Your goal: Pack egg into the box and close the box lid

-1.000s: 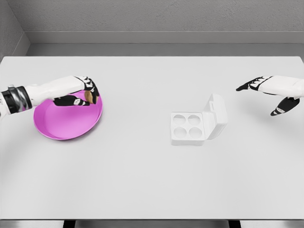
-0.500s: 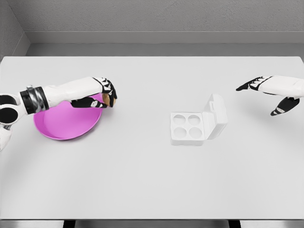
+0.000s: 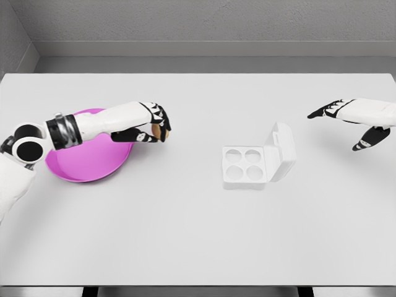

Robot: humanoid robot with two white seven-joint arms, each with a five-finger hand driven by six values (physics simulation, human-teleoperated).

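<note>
One white table (image 3: 185, 235) fills the head view, and three loose things sit on or above it: one magenta plate, one egg box, and one egg.

The left hand (image 3: 150, 125) reaches in from the lower left, its arm crossing above the magenta plate (image 3: 86, 164). Its black-tipped fingers (image 3: 162, 117) curl around the single brown egg (image 3: 157, 131), which shows only as a small tan patch between the fingers and thumb. The hand and egg hover over bare table just past the plate's right rim, between the plate and the box, nearer the plate.

The one white egg box (image 3: 247, 167) lies right of the table's middle with its lid (image 3: 281, 150) standing open, tilted up along the right side. The tray shows four round cups in two rows of two, and none of the four holds an egg.

The right hand (image 3: 349, 120) hangs above the table's far right, well apart from the box, its fingers spread loosely and pointing left, holding nothing.
</note>
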